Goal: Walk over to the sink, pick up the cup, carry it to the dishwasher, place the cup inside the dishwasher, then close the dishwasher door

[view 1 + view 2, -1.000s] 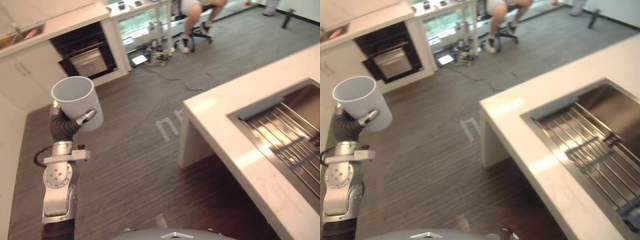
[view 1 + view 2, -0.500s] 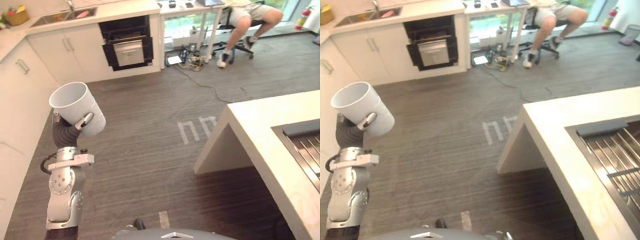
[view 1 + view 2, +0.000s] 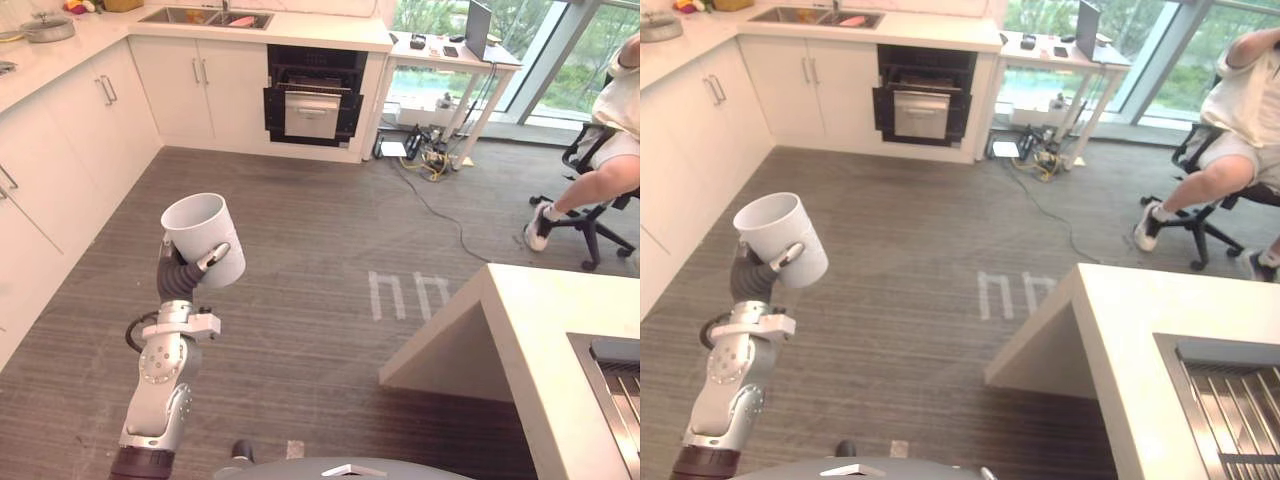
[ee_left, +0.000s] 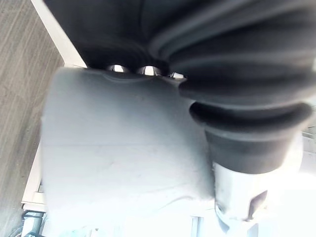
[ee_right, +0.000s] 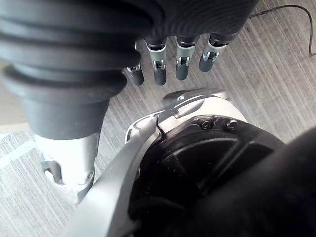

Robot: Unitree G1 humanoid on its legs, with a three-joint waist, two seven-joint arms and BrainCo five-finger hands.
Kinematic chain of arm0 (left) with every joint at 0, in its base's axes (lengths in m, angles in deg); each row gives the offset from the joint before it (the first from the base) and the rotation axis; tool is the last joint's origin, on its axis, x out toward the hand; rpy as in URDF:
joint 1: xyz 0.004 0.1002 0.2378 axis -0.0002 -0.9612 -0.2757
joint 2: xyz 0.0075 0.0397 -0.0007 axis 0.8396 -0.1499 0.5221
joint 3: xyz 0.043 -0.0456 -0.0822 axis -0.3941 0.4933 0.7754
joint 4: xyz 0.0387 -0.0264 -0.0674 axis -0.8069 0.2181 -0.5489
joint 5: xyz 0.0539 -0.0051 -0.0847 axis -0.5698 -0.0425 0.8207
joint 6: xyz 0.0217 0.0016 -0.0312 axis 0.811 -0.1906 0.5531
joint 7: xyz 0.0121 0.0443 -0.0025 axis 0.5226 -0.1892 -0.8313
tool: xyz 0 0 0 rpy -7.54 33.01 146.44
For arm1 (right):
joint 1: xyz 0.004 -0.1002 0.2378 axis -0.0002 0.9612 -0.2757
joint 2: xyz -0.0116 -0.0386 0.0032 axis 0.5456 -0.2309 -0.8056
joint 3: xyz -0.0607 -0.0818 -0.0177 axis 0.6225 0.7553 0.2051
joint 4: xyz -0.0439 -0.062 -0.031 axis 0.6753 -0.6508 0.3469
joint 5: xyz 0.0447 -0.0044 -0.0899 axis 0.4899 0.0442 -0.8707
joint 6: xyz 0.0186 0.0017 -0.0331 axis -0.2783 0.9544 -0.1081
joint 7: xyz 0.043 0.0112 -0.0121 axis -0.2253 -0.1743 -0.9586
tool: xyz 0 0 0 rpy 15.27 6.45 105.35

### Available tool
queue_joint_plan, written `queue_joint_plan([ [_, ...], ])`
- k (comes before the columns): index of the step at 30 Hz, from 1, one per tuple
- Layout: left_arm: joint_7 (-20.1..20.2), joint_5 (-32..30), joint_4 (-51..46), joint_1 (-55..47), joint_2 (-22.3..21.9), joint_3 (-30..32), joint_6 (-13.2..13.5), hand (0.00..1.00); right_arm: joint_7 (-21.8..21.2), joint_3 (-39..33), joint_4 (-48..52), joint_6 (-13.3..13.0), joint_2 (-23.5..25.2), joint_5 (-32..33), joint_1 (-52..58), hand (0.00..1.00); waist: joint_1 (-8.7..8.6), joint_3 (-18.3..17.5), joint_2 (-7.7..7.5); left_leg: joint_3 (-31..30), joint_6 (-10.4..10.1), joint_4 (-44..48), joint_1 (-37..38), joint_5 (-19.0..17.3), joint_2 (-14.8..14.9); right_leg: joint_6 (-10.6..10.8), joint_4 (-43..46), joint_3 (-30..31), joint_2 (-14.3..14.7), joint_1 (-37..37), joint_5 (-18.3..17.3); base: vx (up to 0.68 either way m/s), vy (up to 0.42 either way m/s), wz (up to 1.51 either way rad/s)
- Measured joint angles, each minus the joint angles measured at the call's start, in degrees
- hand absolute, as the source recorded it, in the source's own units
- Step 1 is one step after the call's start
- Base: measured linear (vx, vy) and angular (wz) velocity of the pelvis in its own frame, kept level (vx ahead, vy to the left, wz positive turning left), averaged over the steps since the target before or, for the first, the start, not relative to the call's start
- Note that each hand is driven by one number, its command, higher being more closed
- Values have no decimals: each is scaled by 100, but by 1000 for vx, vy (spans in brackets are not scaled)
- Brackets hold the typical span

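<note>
White cup (image 3: 205, 238) was up in the air, with the left hand (image 3: 210, 258) curled round it. The right hand (image 5: 180, 64) hung loose, holding nothing. This looked like the carrying step. Next, the robot would need to walk to the dark open dishwasher (image 3: 312, 100) far across the floor.

The cup (image 3: 205, 238) sits in the left hand (image 3: 185, 268) at the near left, above the floor (image 3: 320, 250). Cabinets (image 3: 70, 120) run along the left wall, with a pot (image 3: 45, 27) on top at their far end. A counter (image 3: 300, 28) runs along the far wall with a sink (image 3: 205, 16) set in it. The dishwasher (image 3: 313, 98) stands under it, right of that sink. Further right stands a table (image 3: 455, 50) with a laptop (image 3: 478, 28) on it and cables (image 3: 425, 155) beneath. A person (image 3: 610, 130) sits on a chair (image 3: 590, 215) at the far right. An island (image 3: 560, 340) takes the near right, with a second sink (image 3: 615, 385) set in it.
</note>
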Motion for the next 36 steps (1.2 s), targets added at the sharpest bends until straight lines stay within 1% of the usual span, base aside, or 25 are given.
queue_joint_plan([
  [6, 198, 527, 589, 141, -164, 28, -38, 100, 41, 59, 262, 242, -21, 163, -8, 0, -40, -66, 99, 21, -16, 0, 0, -19, 3, -19, -16, 29, 20, -5, -10, 0, 0, 0],
  [10, 304, 690, 676, 155, -217, 35, -200, 100, 268, 97, 408, 458, -28, 179, -14, 0, -32, -77, 97, 23, -20, 1, 9, -21, 6, -37, 19, 25, 25, 2, -17, 0, 0, 0],
  [12, 312, 691, 678, 155, -217, 38, -233, 100, 331, 74, 410, 449, -25, 158, -27, 0, -15, -77, 98, 16, -23, 1, 12, -25, 5, -57, 31, 16, 22, 5, -29, 0, 0, 0],
  [14, 319, 691, 682, 155, -217, 40, -270, 100, 342, -19, 411, 335, -13, 100, -22, 0, 11, -70, 110, 4, 17, 1, 50, -71, -17, -139, 197, 10, -49, -23, -120, 0, 0, 0],
  [15, 321, 691, 681, 154, -220, 39, -287, 100, 350, -29, 405, 291, -16, 54, -5, 0, 11, -72, 107, 2, 27, 1, 62, -95, -38, -157, 339, 8, -116, -59, -193, -10, 59, 8],
  [16, 333, 691, 657, 156, -237, 24, -309, 100, 377, -51, 415, 139, -12, -9, -2, 0, 16, -86, 69, -1, 11, 1, 91, -154, -150, -198, 740, -37, -321, -197, -442, -3, 108, 20],
  [17, 358, 691, 643, 156, -239, -26, -321, 100, 429, -57, 421, -19, 8, -10, 42, 0, 26, -82, -21, -148, 89, 8, 119, -247, -361, -277, 1091, -99, -580, -242, -640, 35, 151, 25],
  [18, 361, 691, 617, 157, -254, -72, -344, 100, 450, -59, 426, -112, -10, 0, 111, 0, 27, -86, -30, -300, 163, 4, 199, -378, -539, -374, 1486, -77, -744, -247, -728, 73, 152, 29],
  [19, 354, 690, 597, 174, -325, -68, -359, 100, 461, -77, 472, -243, -71, 59, 145, 0, 30, -66, 39, -484, 393, 9, 299, -380, -650, -527, 2535, 104, -1000, -638, -684, 78, 144, 37],
  [20, 350, 690, 596, 207, -348, -74, -367, 100, 459, -76, 608, -329, -62, 84, 156, 0, -2, -59, 26, -549, 451, 10, 375, -404, -747, -868, 3347, 339, -1175, -959, -485, 84, 155, 54],
  [21, 348, 690, 587, 219, -353, -71, -369, 100, 454, -67, 660, -404, -26, 127, 212, 0, -45, -48, -10, -664, 572, 17, 480, -450, -790, -1285, 4010, 588, -1272, -1260, -94, 91, 145, 56],
  [22, 345, 690, 578, 219, -362, -69, -369, 100, 448, -62, 660, -441, -17, 169, 218, 0, -62, -25, -9, -736, 689, 44, 560, -486, -777, -1260, 4388, 768, -1288, -1450, 210, 186, 112, 53],
  [23, 339, 688, 566, 224, -434, 11, -359, 100, 432, -57, 648, -525, 32, 175, 188, 0, -63, 17, 43, -896, 894, 47, 735, -564, -725, -737, 4816, 1129, -1115, -1721, -241, 189, 62, 49],
  [24, 314, 683, 572, 246, -454, 107, -342, 100, 393, -48, 674, -575, 106, 172, 192, 0, -73, 39, -8, -1024, 969, 48, 797, -616, -646, -550, 4644, 1280, -766, -1924, -643, 181, 42, 51],
  [25, 315, 681, 576, 276, -430, 109, -329, 100, 384, -51, 675, -588, 153, 172, 198, 0, -88, 61, -43, -1098, 999, 82, 802, -640, -623, -469, 4417, 1319, -596, -2031, -738, 144, 35, 63],
  [26, 318, 667, 582, 392, -405, 102, -322, 100, 377, -71, 678, -621, 257, 169, 192, 0, -108, 189, -117, -1244, 1078, 358, 703, -809, -607, -344, 3679, 1378, -313, -2192, -743, 144, 9, 56],
  [27, 318, 660, 581, 415, -402, 92, -324, 100, 293, -189, 685, -677, 279, 154, 199, 0, -103, 267, -90, -1290, 1081, 535, 663, -969, -582, -154, 2475, 1538, 3, -2281, -471, 146, -5, 46],
  [28, 318, 660, 579, 415, -402, 68, -331, 100, 277, -198, 694, -701, 280, 144, 203, 0, -105, 278, -73, -1305, 1083, 604, 649, -1051, -578, -82, 1753, 1664, 130, -2275, -240, 171, -35, 30],
  [29, 327, 661, 552, 420, -393, 14, -337, 100, 268, -204, 691, -777, 307, 85, 279, 0, -131, 282, -65, -1356, 1094, 705, 649, -1202, -626, 69, 640, 1819, 236, -2251, 118, 179, -46, 35],
  [30, 349, 682, 532, 409, -401, -1, -357, 100, 268, -277, 679, -771, 363, -26, 382, 0, -141, 287, -60, -1384, 1121, 778, 773, -1374, -669, 76, 356, 1867, 238, -2318, 248, 285, -83, 36],
  [32, 365, 688, 359, 328, -474, -56, -387, 100, 271, -298, 691, -725, 392, -60, 533, 0, -159, 285, -54, -1389, 1091, 949, 1013, -1721, -671, -45, 531, 1855, 257, -2289, 309, 419, -127, 33],
  [33, 427, 687, 218, 329, -486, -104, -389, 100, 273, -311, 688, -620, 431, -56, 631, 0, -130, 263, -84, -1446, 1044, 1137, 1097, -2000, -671, -189, 700, 1928, 271, -2230, 341, 457, -142, 34],
  [34, 466, 683, 147, 329, -480, -151, -398, 100, 269, -352, 686, -589, 477, -57, 676, 0, -116, 238, -94, -1504, 997, 1237, 1105, -2136, -671, -273, 773, 2028, 292, -2198, 322, 507, -168, 36],
  [35, 528, 680, 63, 330, -487, -267, -408, 100, 267, -532, 654, -533, 561, -53, 736, 0, -81, 178, -55, -1595, 916, 1426, 1100, -2419, -611, -330, 942, 2142, 367, -2178, 471, 528, -189, 48],
  [36, 547, 671, 61, 330, -498, -441, -460, 100, 259, -695, 642, -530, 583, -41, 818, 0, -146, 75, 19, -1746, 788, 1525, 1114, -2647, -434, -307, 1356, 2065, 488, -2267, 466, 652, -248, 68],
])
